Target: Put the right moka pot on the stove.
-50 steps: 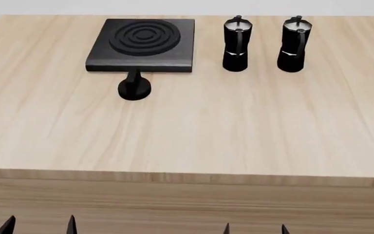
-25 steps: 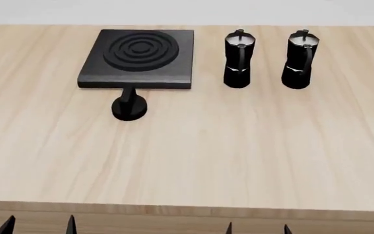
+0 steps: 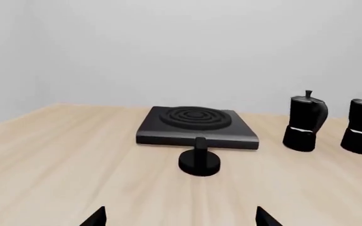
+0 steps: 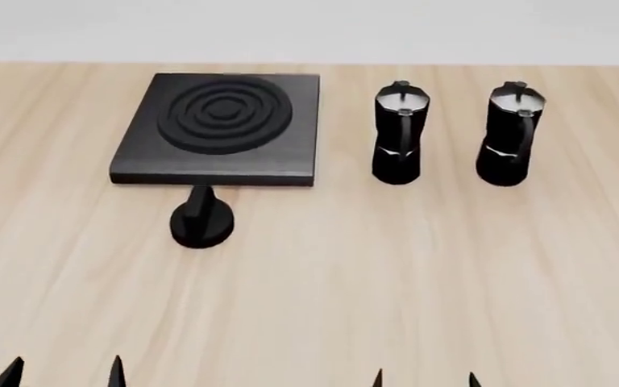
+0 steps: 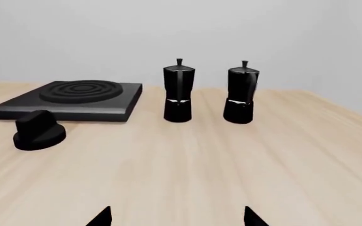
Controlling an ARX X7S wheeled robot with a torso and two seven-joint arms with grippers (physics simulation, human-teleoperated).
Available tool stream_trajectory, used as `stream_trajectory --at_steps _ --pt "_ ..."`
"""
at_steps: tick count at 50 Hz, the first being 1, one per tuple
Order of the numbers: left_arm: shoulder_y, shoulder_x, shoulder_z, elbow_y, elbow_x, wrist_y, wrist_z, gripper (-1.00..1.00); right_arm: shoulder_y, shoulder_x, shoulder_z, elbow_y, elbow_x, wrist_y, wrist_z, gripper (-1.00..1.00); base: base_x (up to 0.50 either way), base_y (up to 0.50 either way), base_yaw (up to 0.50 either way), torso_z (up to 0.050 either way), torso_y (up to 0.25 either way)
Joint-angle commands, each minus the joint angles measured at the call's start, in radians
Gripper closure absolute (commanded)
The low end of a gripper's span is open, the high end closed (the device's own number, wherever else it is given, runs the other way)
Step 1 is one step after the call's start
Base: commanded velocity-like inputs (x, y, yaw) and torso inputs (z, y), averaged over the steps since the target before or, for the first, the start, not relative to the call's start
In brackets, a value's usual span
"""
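1. We see a light wooden table (image 4: 417,282) with four black things set along its far side.
2. The stove (image 4: 219,129), a flat square slab with raised rings, lies far left.
3. A small round knob (image 4: 201,222) stands just near of the stove's front edge, apart from it.
4. Two upright moka pots stand side by side to the right of the stove, apart from each other.
5. The right moka pot (image 4: 506,135) stands on the table, farthest right, well apart from the stove; the left moka pot (image 4: 400,134) stands between them.
6. Our left gripper (image 4: 62,372) shows only two fingertips at the near edge, spread apart and grasping nothing.
7. Our right gripper (image 4: 425,378) shows the same: tips parted, released, well short of both pots.
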Motion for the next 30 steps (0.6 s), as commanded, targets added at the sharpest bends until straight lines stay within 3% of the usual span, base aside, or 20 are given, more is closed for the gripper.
stream_trajectory --at_steps 1,30 --pt "-0.002 -0.006 0.007 0.003 -0.006 -0.005 -0.009 -1.0 0.002 0.006 -0.005 -0.002 0.009 0.006 0.007 -1.0 0.19 0.0 0.0 0.0 0.0" --pt "-0.007 -0.018 0.022 -0.003 -0.017 0.003 -0.025 -1.0 0.01 0.016 -0.03 0.01 0.009 0.005 0.024 -1.0 0.18 0.06 0.0 0.0 0.0"
